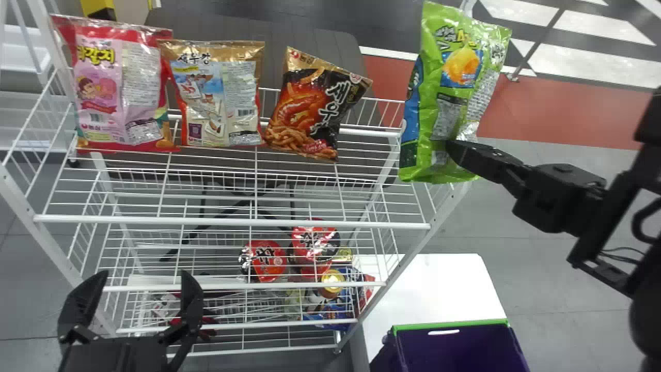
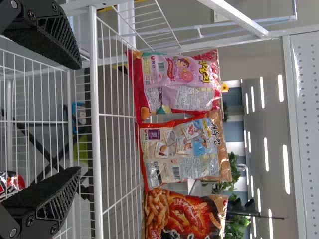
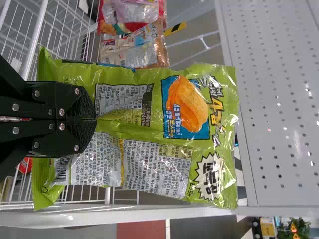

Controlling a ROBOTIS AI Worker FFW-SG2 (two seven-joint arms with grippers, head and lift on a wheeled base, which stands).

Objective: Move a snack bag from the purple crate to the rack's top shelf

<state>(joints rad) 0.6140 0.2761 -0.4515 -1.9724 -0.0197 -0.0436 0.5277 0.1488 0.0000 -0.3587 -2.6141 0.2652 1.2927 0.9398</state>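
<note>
At the right end of the rack's top shelf (image 1: 232, 222), my right gripper (image 1: 457, 150) holds a green snack bag (image 1: 449, 93) upright by its lower part. In the right wrist view the right gripper (image 3: 94, 119) is closed on the green snack bag (image 3: 154, 134), pinching a fold of it. My left gripper (image 1: 137, 289) waits low at the front left of the rack, fingers spread and nothing between them; the left wrist view shows the left gripper (image 2: 79, 117) open too. The purple crate (image 1: 454, 349) stands at the lower right.
Three snack bags stand in a row on the top shelf: a pink one (image 1: 119, 88), a tan one (image 1: 217, 98) and a black-orange one (image 1: 315, 106), which leans. Red packages (image 1: 266, 260) lie on a lower shelf. A white table (image 1: 428, 289) adjoins the crate.
</note>
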